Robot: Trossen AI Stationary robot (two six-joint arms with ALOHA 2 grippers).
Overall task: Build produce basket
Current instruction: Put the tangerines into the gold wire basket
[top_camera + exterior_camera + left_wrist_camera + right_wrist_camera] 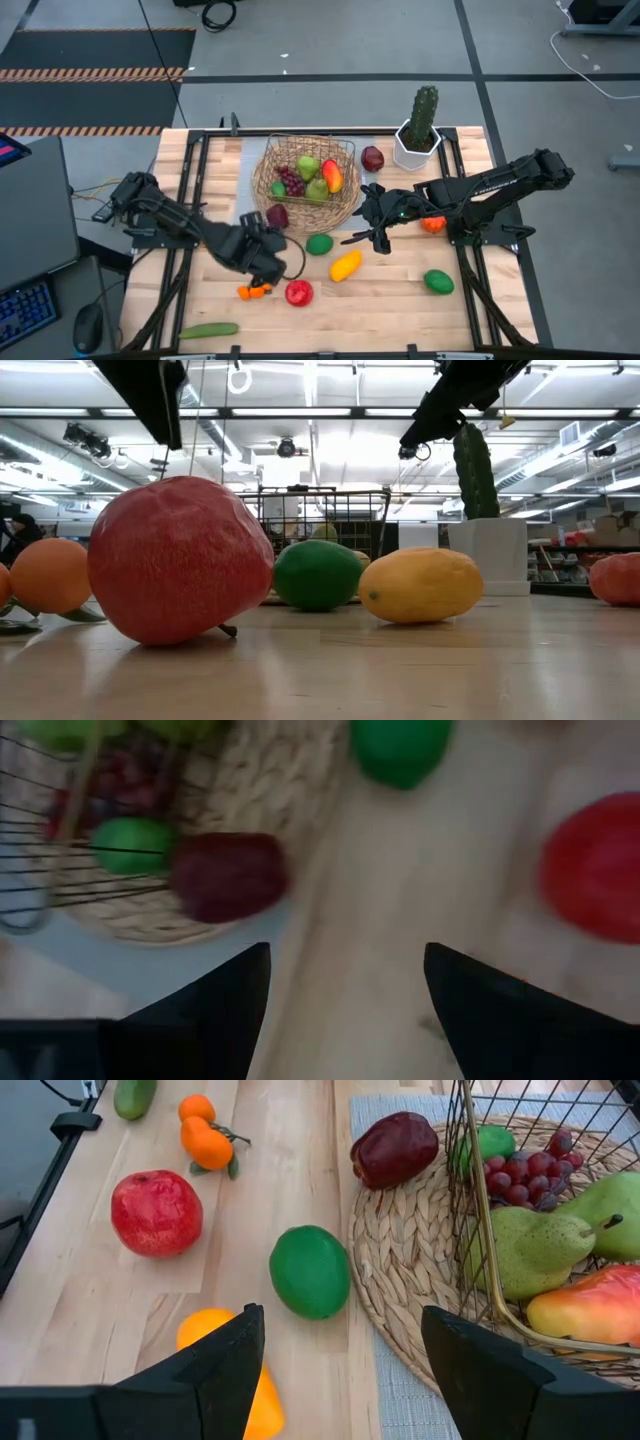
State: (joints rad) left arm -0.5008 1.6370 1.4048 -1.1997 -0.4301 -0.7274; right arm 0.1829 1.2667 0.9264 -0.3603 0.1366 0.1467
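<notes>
Pale wooden slats form the table [400, 300], with grey floor around it. Toward its far side sits the basket [345, 205] on a light mat, already holding grapes [530, 1175], a green pear [525, 1250], a red-yellow fruit [595, 1305] and a small green piece; a dark red fruit [395, 1148] rests on its woven rim, likely dropped just short of the wire centre. Outside it I count one green lime [319, 243], one yellow mango [345, 265], one red pomegranate [298, 292], two small oranges [253, 291], one cucumber [208, 329], one green avocado-like piece [438, 281], one dark apple [372, 158] and one orange fruit under the right arm. The left pincer [268, 262] hovers spread and empty beside the rim fruit, probably on its way to the red pomegranate. The right pincer [378, 238] hangs spread above the lime and mango, empty. One cactus [424, 115] stands apart.
</notes>
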